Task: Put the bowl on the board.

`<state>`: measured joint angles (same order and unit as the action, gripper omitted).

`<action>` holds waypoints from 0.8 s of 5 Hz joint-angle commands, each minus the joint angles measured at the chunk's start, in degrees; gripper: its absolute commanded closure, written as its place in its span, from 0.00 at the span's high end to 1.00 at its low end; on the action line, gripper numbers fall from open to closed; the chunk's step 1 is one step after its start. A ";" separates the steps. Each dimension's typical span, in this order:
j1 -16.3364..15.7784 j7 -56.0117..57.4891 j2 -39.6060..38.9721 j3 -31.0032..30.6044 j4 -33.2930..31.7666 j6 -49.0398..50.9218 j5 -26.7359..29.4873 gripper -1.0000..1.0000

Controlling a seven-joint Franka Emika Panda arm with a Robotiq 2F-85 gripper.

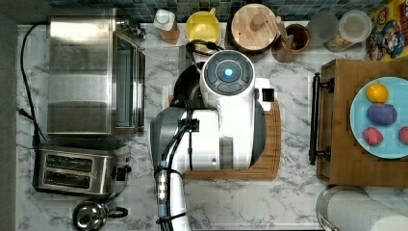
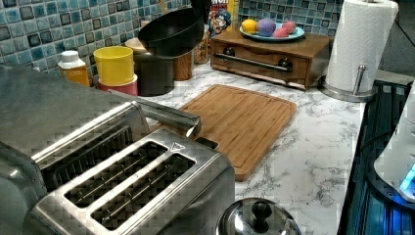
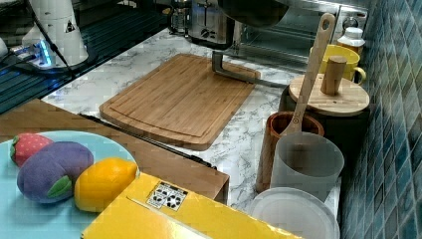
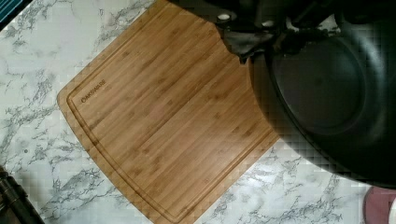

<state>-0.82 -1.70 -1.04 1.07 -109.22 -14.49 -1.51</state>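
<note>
Board (image 1: 269,166) mostly hidden under the arm (image 1: 226,120) in top view, bowl (image 3: 254,11) cut off by right view's upper edge

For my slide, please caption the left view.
Black bowl held tilted in the air above the counter, the bare wooden board below.

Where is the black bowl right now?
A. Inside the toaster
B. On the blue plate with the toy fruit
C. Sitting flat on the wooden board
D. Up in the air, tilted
D: in the left view the bowl hangs tilted above the counter, and the board lies bare.
</note>
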 commanded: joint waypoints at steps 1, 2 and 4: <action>1.21 -1.00 1.00 0.55 -3.15 -2.28 1.63 0.00; 2.36 -1.75 3.37 1.75 -7.58 -5.65 1.94 0.00; 4.54 -4.27 7.99 5.80 -17.85 -13.93 3.50 0.00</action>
<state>0.71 -3.05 0.83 4.46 -121.42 -28.96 0.73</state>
